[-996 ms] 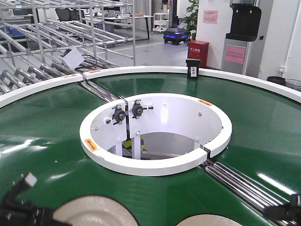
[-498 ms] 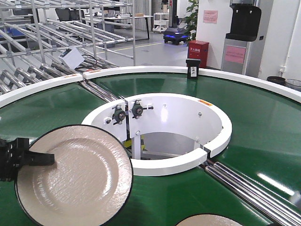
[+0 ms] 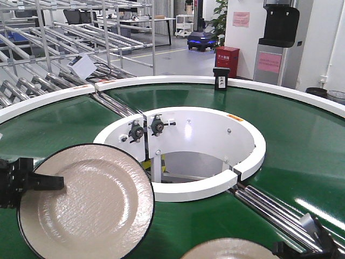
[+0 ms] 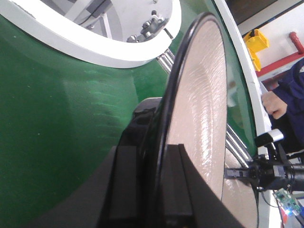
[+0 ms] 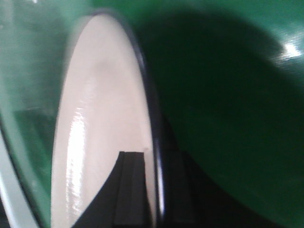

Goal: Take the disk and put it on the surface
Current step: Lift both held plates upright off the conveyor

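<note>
Spanning the front view, green ring conveyor (image 3: pixel 54 129) circles a white inner hub (image 3: pixel 178 191). L gripper (image 4: pixel 151 190) clamps the rim of a black-rimmed cream plate (image 3: pixel 86 208), tilted above the belt. R gripper (image 5: pixel 156 190) pinches a 2nd plate (image 3: pixel 229 249) by its rim; wrist view blurred.

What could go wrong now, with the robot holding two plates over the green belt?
The left claw pinches its plate only at the rim, tilted up, so it might slip and drop onto the green belt. The right claw grips the second plate the same way, and the plates look close, so they might knock together when moved.
</note>
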You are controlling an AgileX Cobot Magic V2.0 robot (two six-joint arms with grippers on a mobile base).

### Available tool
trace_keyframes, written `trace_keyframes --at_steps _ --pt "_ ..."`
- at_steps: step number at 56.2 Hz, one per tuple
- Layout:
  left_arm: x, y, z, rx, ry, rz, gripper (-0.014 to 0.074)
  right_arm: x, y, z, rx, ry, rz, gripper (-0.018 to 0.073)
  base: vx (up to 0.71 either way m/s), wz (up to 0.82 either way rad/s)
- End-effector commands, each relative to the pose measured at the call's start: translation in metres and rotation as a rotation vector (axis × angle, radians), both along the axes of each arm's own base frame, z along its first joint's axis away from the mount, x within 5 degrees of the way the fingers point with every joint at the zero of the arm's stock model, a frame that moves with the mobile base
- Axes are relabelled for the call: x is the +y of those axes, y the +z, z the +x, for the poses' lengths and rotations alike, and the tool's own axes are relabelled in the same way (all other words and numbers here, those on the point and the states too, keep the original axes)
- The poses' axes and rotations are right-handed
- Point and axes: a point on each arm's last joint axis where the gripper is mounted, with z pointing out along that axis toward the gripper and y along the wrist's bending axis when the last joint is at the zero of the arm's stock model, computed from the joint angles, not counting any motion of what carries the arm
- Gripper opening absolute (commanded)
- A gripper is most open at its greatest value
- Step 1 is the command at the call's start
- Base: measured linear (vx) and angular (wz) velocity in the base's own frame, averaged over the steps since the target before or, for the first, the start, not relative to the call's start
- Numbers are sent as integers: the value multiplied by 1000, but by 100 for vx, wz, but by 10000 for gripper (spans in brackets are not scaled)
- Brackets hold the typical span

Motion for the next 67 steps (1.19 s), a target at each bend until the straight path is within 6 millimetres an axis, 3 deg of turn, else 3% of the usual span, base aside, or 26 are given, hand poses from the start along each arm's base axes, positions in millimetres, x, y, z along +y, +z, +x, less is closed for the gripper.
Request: trace_keyframes --at_steps 1,14,26,39,50,67 --pt "-6 37 -6 -86 2 -137 -8 9 28 4 -101 12 154 -15 0 0" --pt "-8 33 -7 -44 8 -198 -8 11 80 -2 -258 -78 255 -11 0 0" --pt "-13 26 -22 -13 -19 -242 -8 -3 140 -31 -413 -196 282 -9 0 0" --pt "-22 61 -54 -132 -28 -271 -8 -10 190 -74 -556 -262 310 -9 0 0" --pt "-26 83 -71 -191 -11 -307 -8 -9 208 -94 -634 -314 295 -9 0 0" --pt "-32 93 -86 -201 -76 -312 -8 -8 214 -101 -676 -331 282 -9 0 0"
